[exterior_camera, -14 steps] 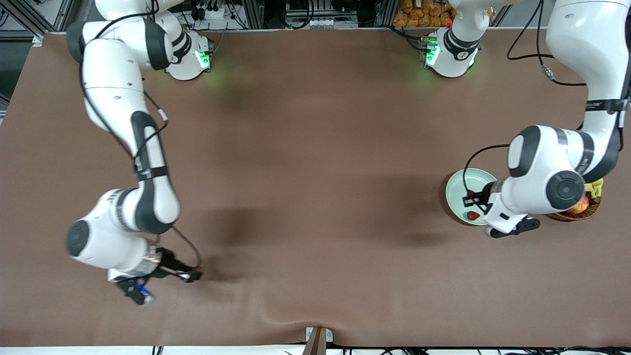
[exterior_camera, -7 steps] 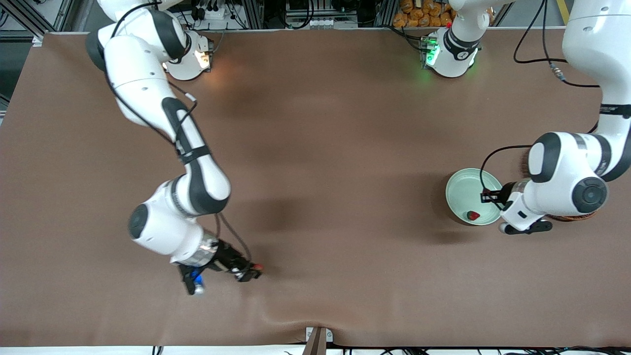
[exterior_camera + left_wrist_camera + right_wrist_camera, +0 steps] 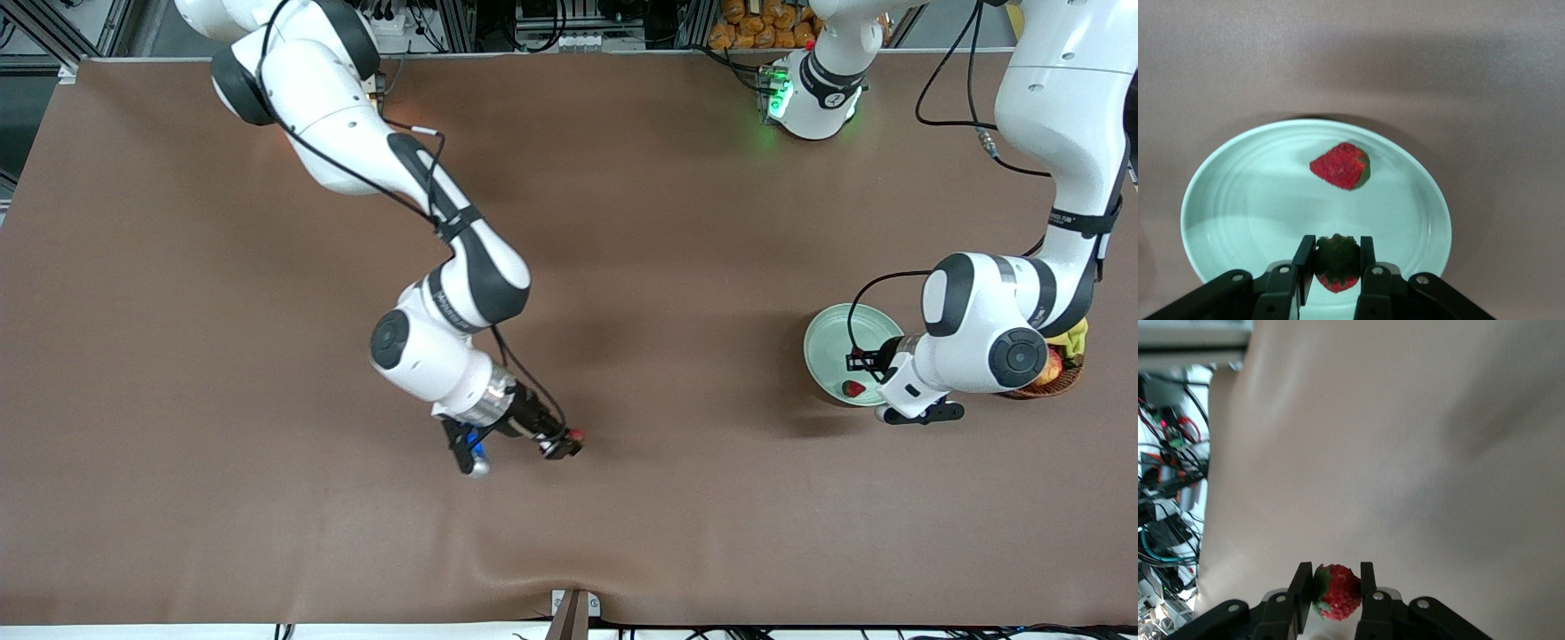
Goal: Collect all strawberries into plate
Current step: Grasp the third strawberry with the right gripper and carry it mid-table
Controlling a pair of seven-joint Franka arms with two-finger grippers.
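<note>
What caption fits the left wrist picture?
The left gripper holds a strawberry over the plate, where another strawberry lies.

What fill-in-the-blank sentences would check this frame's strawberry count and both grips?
1. The left gripper holds a strawberry over the ____.
2. Loose strawberries lying in the plate: ____.
3. The right gripper, over bare table, is shut on a ____.
4. The wicker basket stands beside the plate, toward the ____ arm's end.

Missing words: plate; one; strawberry; left
</note>
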